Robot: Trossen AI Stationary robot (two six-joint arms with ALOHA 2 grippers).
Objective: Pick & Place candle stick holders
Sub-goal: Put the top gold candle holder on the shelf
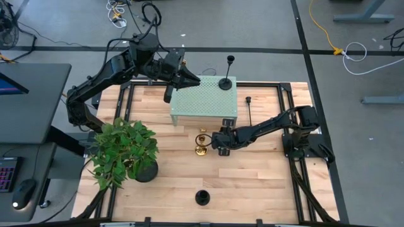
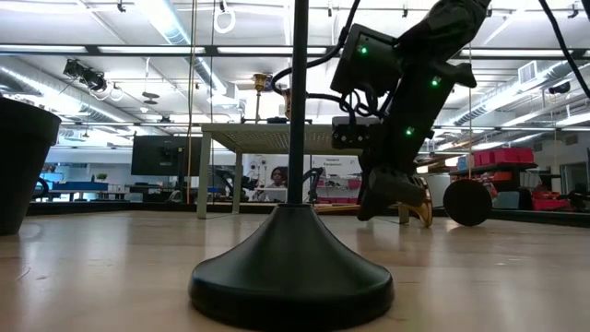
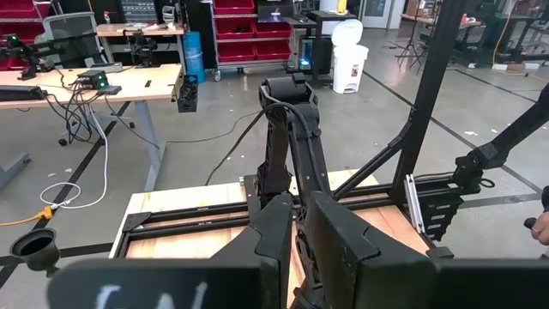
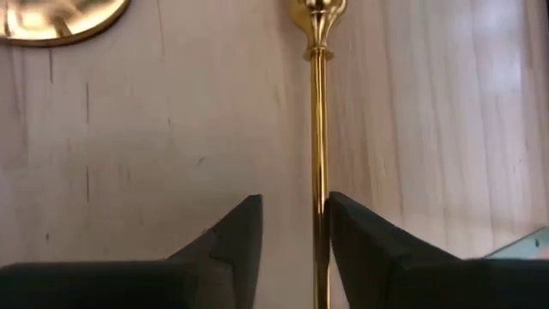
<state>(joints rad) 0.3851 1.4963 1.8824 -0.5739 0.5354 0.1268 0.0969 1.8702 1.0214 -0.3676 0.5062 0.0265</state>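
Candle stick holders here have a round base, a thin stem and a small cup; some are shiny gold, some matte black. Three black ones can be counted: one at the near edge (image 1: 202, 197), one upright on the green stand (image 1: 202, 101) at its far right (image 1: 225, 82), and a thin one (image 1: 250, 110) farther right. Two gold ones sit mid-worktop (image 1: 252, 170), just near of the stand. At far left of the stand hangs the left tool (image 1: 183, 72); it holds nothing. One plant (image 1: 123, 151) stands near left. The right tool (image 1: 214, 140) is low beside the gold pair, narrowly parted, straddling one gold stem (image 4: 317, 129) that touches one finger (image 4: 360, 232); the other gold base (image 4: 60, 17) lies nearby.
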